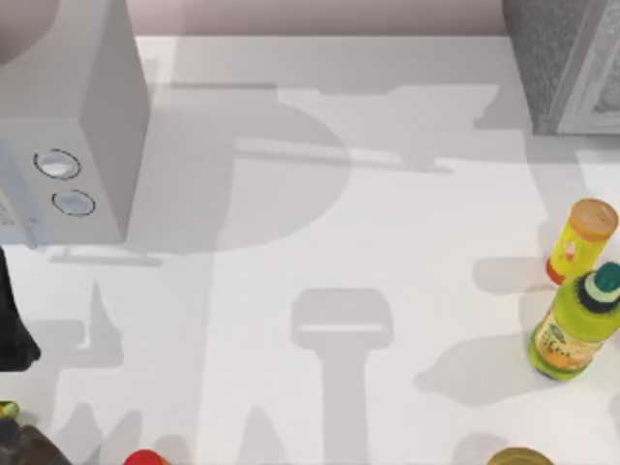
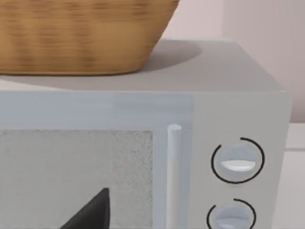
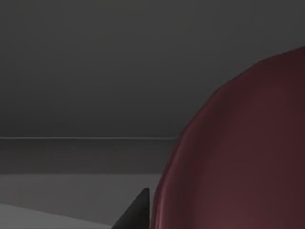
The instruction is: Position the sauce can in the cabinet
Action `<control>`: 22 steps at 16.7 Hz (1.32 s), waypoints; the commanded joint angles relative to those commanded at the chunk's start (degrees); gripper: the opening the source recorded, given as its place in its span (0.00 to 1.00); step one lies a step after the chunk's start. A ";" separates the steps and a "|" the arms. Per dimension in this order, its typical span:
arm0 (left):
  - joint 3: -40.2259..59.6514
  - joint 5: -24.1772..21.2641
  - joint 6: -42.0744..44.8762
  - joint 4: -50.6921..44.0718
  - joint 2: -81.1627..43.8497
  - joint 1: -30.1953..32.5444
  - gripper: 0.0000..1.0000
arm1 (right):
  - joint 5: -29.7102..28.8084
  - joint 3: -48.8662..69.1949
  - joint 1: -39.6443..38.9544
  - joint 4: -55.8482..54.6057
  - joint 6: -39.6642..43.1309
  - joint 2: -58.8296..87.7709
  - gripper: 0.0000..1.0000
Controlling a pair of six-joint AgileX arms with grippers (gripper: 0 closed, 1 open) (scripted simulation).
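A dark maroon rounded surface looms very close in the right wrist view; it looks like the sauce can's top. My right gripper shows as a dark wedge right beside it, against a dark grey background. The cabinet, dark grey and speckled with a lighter framed panel, stands at the table's far right corner. My left arm sits at the left edge, and my left gripper faces the front of a pale grey box.
The pale grey box with two round buttons stands far left, a wicker basket on top. A yellow bottle and a green-yellow bottle stand at the right. A red object and a golden disc touch the near edge.
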State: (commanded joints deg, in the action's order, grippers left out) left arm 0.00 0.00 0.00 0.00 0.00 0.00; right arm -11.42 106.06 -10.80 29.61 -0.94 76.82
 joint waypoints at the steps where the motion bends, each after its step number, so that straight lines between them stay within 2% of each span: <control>1: 0.00 0.00 0.00 0.00 0.00 0.00 1.00 | 0.02 0.64 -0.19 0.21 -0.04 0.57 0.00; 9: 0.00 0.00 0.00 0.00 0.00 0.00 1.00 | 0.29 1.50 0.37 0.19 -0.11 2.66 0.00; 22: 0.00 0.00 0.00 0.00 0.00 0.00 1.00 | 3.43 22.47 4.82 -3.82 0.06 26.88 0.00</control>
State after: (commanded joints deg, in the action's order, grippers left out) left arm 0.00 0.00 0.00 0.00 0.00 0.00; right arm -8.00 128.53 -5.98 25.79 -0.88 103.69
